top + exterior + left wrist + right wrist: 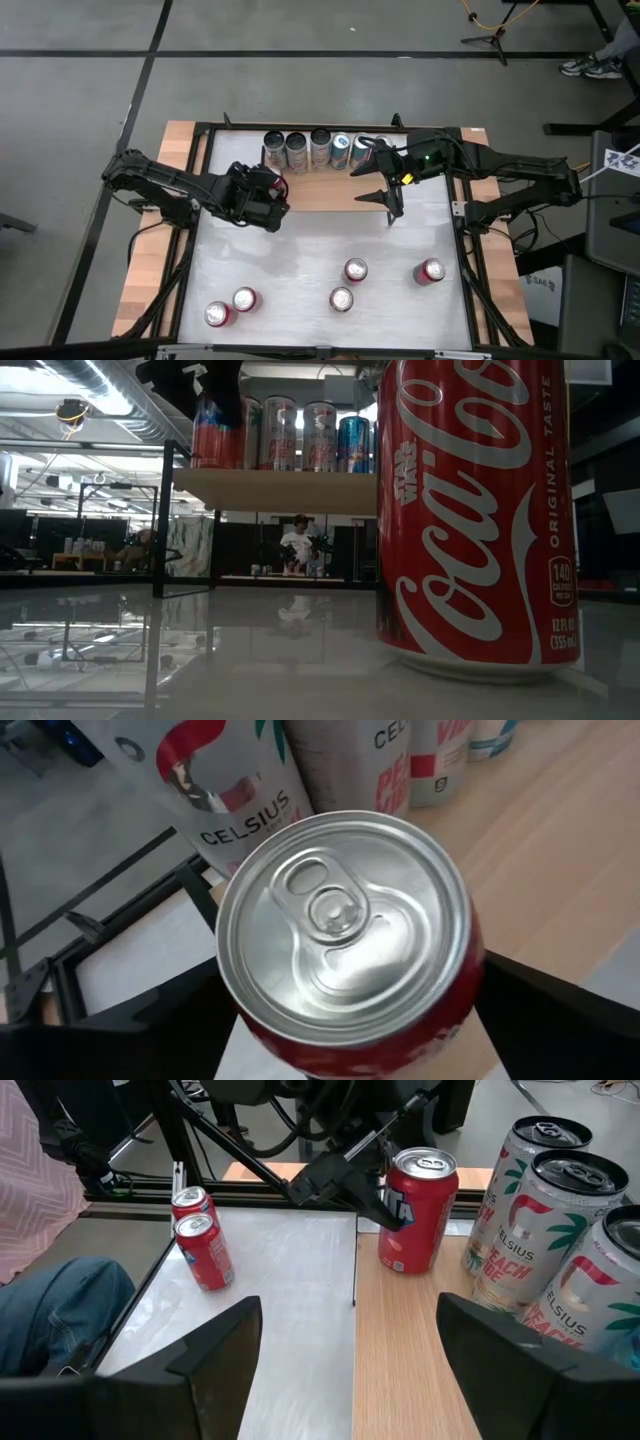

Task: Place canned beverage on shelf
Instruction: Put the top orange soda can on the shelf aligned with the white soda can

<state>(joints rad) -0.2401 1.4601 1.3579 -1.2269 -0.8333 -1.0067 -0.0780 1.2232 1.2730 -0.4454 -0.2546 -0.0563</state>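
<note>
The left gripper [272, 192] holds a red can [417, 1208] upright on the shelf [320, 194], at the row's left end just beside a Celsius can [225, 790]; its fingers bracket the can, and whether they are gripping or letting go is unclear. The right gripper [393, 190] waits with fingers apart over the shelf's right part. A skewed withdrawal could drag the can off the edge or knock its neighbour. More cans stand on the counter [300, 260].
</note>
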